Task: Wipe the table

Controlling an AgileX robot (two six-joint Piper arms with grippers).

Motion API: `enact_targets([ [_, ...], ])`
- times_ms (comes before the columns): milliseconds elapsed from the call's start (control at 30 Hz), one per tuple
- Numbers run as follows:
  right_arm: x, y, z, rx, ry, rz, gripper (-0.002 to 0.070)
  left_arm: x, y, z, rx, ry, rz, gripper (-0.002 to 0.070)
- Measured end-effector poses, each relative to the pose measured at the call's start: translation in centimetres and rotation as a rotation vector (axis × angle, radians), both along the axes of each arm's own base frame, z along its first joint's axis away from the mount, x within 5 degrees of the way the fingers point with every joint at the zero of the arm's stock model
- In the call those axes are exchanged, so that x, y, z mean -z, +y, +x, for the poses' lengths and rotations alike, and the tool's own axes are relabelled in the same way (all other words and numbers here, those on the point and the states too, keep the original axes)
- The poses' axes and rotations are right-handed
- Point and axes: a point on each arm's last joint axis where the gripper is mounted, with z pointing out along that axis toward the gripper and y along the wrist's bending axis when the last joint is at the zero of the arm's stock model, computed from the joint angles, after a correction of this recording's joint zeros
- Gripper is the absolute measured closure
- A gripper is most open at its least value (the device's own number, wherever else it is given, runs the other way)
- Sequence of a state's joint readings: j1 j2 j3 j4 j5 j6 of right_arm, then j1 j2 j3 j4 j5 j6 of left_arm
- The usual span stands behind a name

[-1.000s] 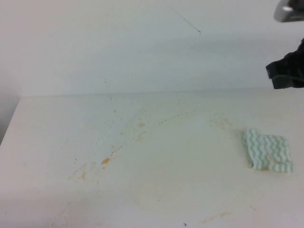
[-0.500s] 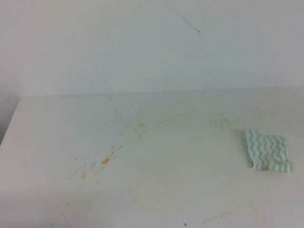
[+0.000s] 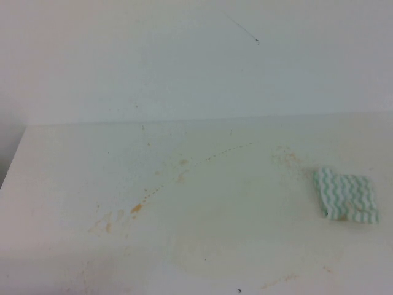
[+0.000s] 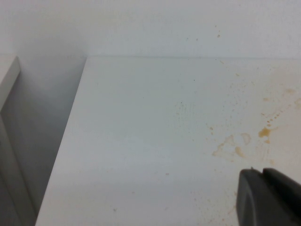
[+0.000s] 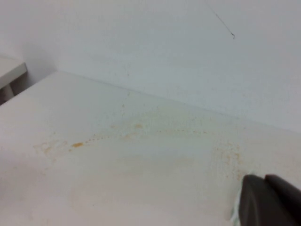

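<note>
A green-and-white wavy-striped cloth [image 3: 345, 195] lies flat on the white table [image 3: 245, 246] at the right, with a small brown mark on its near edge. Orange-brown stains [image 3: 136, 208] dot the table's left-middle, and a faint trail [image 3: 227, 150] arcs toward the back. Neither gripper shows in the high view. In the left wrist view my left gripper [image 4: 262, 171] is shut on nothing, hovering near the stains [image 4: 264, 133]. In the right wrist view my right gripper [image 5: 265, 177] is shut and empty, its fingers hiding most of the cloth; only a sliver of the cloth's edge [image 5: 233, 214] shows.
A white wall [image 3: 184, 61] rises behind the table, with a thin dark line [image 3: 245, 31] on it. The table's left edge [image 3: 13, 160] drops off to a darker gap. A pale cabinet edge [image 4: 7, 80] stands beyond that side.
The dark part of my right arm that showed at the high view's top right a second ago has left the view. The cloth has stayed in place.
</note>
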State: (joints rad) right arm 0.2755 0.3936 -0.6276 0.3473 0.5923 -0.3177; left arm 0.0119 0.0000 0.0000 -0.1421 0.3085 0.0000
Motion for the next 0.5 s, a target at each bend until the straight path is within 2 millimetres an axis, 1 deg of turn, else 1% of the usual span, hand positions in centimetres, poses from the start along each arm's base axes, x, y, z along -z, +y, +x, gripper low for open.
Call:
enact_targets([
  [67,0.6,-0.1,0.3,0.012,-0.001,-0.015,0.0675,0.0,0.0,0.0,0.000,0.000,0.000,0.0678],
  [200,2.3,-0.2,1.1,0.042,-0.038,-0.033,0.0676,0.0,0.0,0.0,0.000,0.000,0.000,0.0679],
  [333,4.5,-0.4,2.1,0.081,-0.107,-0.066,0.0676,0.0,0.0,0.0,0.000,0.000,0.000,0.0678],
  [500,7.4,-0.6,2.7,0.125,-0.121,-0.076,0.0676,0.0,0.0,0.0,0.000,0.000,0.000,0.0678],
])
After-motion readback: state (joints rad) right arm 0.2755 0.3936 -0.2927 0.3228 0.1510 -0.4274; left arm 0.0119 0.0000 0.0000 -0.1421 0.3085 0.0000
